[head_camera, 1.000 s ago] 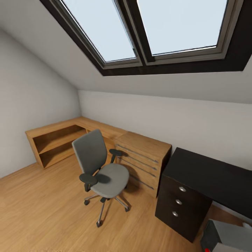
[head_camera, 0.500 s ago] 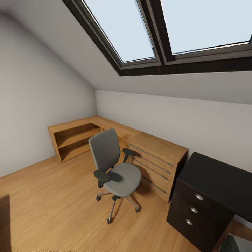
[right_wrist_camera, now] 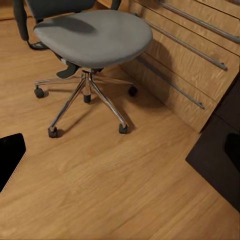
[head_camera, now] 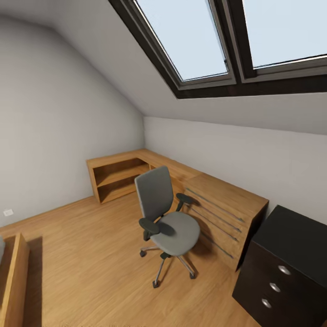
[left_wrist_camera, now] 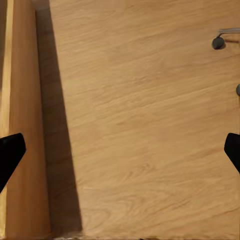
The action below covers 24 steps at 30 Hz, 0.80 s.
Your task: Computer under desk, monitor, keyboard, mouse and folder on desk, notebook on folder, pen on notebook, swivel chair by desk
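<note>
Swivel chair (head_camera: 165, 213) stood on the wood floor (head_camera: 81, 254), close beside the corner desk (head_camera: 218, 200), ahead and rightward of the robot. Its seat looked bare. The right gripper (right_wrist_camera: 120, 150), nearer the chair, and the left gripper (left_wrist_camera: 120, 152) both stood wide apart, empty.

The head camera looks down from high across the room at the swivel chair (head_camera: 165, 218). The right wrist camera faces its seat and base closely. The left wrist camera looks straight down, sharing the wooden floor (left_wrist_camera: 140, 125).
</note>
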Motion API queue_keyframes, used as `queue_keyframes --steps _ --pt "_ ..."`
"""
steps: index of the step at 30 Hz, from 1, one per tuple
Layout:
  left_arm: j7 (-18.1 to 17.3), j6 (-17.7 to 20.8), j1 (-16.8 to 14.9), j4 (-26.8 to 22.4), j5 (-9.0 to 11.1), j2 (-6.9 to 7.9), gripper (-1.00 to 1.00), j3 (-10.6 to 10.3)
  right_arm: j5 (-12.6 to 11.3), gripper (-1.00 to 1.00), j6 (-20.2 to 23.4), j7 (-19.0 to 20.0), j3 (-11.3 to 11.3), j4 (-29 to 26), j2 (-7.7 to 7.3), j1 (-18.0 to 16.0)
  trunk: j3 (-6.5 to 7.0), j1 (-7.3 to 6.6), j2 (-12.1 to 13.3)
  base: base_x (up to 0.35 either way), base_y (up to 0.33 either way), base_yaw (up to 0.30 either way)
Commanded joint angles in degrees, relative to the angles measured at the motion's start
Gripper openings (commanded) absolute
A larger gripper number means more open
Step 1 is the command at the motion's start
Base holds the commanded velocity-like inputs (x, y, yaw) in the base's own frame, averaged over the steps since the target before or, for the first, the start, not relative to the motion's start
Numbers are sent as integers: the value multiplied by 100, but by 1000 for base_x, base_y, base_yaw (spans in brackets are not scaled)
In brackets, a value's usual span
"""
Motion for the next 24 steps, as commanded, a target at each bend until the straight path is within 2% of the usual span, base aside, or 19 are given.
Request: queue_keyframes --steps 1,8,24 --pt "33 61 -3 5 23 -1 100 -49 -55 100 -22 -2 51 11 3 -3 -2 2 -4 0 0 284" --pt "43 562 -3 -2 27 8 100 -42 -61 100 -22 -2 51 11 0 -3 -2 2 -4 0 0 284" --pt "75 666 -3 -4 49 4 100 -13 -71 100 -22 -2 51 11 3 -3 -2 2 -4 0 0 284"
